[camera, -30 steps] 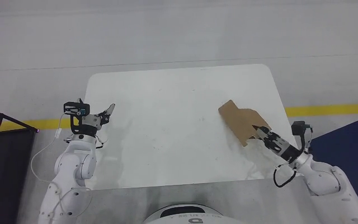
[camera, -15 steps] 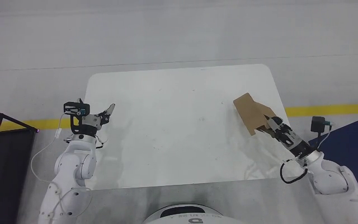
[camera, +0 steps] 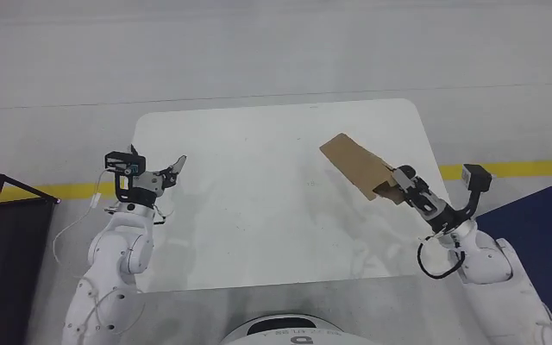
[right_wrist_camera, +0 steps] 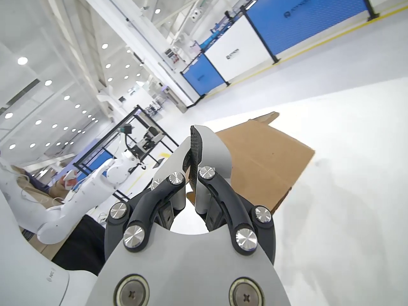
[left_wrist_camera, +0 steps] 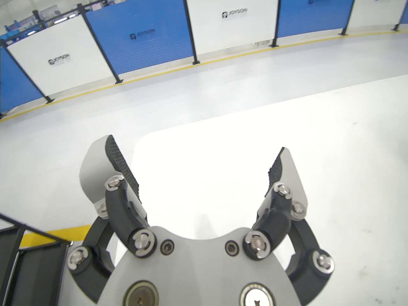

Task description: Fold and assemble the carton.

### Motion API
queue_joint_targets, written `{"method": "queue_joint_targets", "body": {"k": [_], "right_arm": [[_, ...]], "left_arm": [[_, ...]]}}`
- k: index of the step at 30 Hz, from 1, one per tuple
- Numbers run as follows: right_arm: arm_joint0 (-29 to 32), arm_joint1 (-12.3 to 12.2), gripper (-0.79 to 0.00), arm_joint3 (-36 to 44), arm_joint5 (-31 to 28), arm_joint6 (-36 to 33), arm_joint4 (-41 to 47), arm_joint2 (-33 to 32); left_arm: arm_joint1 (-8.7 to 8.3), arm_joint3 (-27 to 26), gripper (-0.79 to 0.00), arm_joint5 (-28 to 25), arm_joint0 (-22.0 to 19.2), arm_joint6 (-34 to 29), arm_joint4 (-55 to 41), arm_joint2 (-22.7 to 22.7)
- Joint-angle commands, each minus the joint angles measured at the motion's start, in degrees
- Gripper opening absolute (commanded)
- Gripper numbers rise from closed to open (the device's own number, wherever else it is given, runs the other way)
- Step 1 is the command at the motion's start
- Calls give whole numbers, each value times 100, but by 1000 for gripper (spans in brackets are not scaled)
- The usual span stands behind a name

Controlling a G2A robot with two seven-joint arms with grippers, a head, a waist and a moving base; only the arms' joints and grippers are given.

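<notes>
1. The right gripper (right_wrist_camera: 195, 148) is clamped on the near edge of the carton (camera: 354, 162), with cardboard pinched between its pads.
2. Ahead of its fingers the flattened carton stretches out over the table (camera: 259, 216), seemingly raised off the surface.
3. Over the last second the gripper has swung the sheet. It first drew back toward the table's edge and now points inward.
4. Far across from it, the left gripper (left_wrist_camera: 196, 148) is spread wide and empty, having edged slightly inward.
5. The carton is probably being brought within reach of both arms; no fold has been made yet.
</notes>
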State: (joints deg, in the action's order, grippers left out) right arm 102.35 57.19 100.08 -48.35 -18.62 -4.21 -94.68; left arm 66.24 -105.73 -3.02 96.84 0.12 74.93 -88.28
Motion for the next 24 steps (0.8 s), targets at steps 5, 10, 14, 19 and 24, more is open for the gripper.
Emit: {"method": "queue_joint_targets", "body": {"k": [5,10,14,19,24], "right_arm": [[-430,46,-785,252,43,-12,-108,406],[-457,56,-785,277,48,42,-73,440],[-457,56,-785,277,48,42,-73,440],[-459,79,-785,136,18,147,249,559],[-838,135,-785,-109,-125,143,508,955]], "left_arm": [[105,-155,0,-412,-403,-277,-1039,696],[105,-155,0,-412,-403,-277,-1039,696],[105,-155,0,-412,-403,-277,-1039,696],[160,-82,0,-156,-309,-414,-2012,650],[297,113,0,-48,-619,-1467,-4485,1125]]}}
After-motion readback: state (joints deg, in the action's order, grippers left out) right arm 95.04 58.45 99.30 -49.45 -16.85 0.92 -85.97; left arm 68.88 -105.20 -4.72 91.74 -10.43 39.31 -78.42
